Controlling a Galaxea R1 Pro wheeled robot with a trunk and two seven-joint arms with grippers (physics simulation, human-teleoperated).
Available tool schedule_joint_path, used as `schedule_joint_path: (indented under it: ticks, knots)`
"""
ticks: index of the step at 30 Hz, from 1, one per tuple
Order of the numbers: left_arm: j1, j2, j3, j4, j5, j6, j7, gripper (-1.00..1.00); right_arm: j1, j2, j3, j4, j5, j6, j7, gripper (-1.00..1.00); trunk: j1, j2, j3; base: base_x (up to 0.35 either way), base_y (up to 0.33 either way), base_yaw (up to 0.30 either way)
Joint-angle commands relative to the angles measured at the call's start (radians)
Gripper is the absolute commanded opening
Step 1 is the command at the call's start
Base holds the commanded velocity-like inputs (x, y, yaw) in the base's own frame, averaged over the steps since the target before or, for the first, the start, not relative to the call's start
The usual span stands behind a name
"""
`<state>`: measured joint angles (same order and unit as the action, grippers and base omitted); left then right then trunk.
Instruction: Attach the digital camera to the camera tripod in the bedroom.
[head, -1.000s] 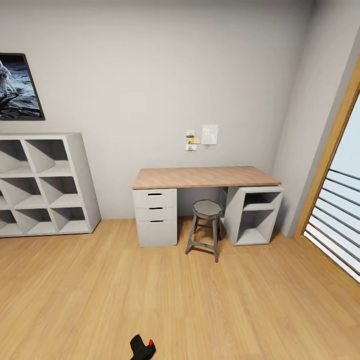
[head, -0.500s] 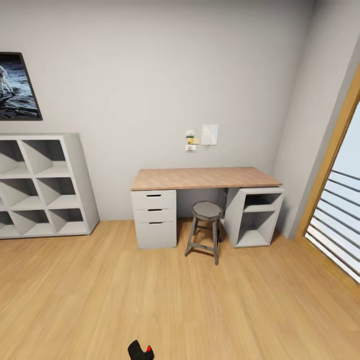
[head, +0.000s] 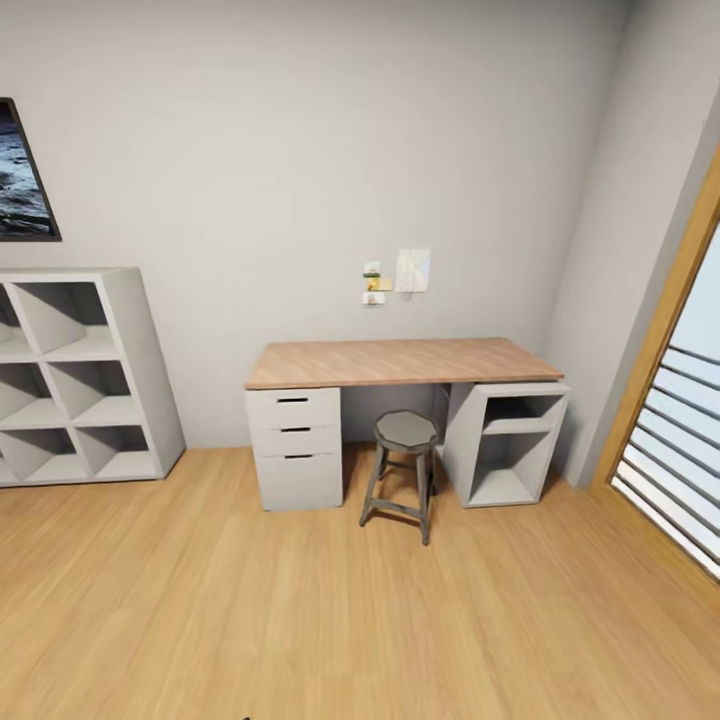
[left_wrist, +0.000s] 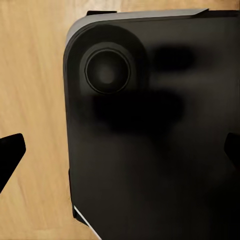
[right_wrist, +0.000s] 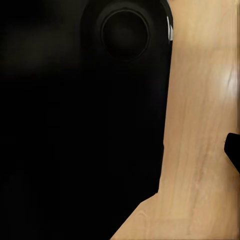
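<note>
Room with grey walls and a light wood floor (head: 300, 620) fills the head view. A wooden tabletop (head: 400, 361) stands at twelve o'clock, a drawer unit (head: 296, 447) under its left end, an open cabinet (head: 508, 443) under its right, a grey stool (head: 402, 473) between them. Cube shelves (head: 75, 385) sit at ten o'clock, a slatted window (head: 680, 440) at three o'clock. Left claw (left_wrist: 120, 155) has dark fingertips (left_wrist: 10, 155) spread wide, nothing between them; right claw shows one fingertip (right_wrist: 233, 150), so its opening I cannot tell. The digital camera's place is not visible
</note>
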<state>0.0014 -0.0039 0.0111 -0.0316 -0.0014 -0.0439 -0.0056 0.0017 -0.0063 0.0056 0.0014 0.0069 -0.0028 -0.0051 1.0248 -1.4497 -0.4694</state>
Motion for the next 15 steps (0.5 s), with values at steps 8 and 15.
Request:
schedule_joint_path:
  ticks: [8, 15]
  knots:
    - [0.000, -0.001, 0.001, -0.001, -0.001, -0.003, -0.001, 1.00, 0.000, -0.004, 0.000, 0.000, 0.000, -0.002, -0.001, 1.00, 0.000, 0.000, -0.001, 0.029, 0.006, 0.000]
    - [0.000, -0.001, 0.001, -0.001, -0.002, -0.004, -0.001, 1.00, 0.000, -0.004, -0.001, 0.000, -0.001, -0.003, -0.001, 1.00, 0.000, 0.000, -0.001, 0.002, 0.231, 0.000]
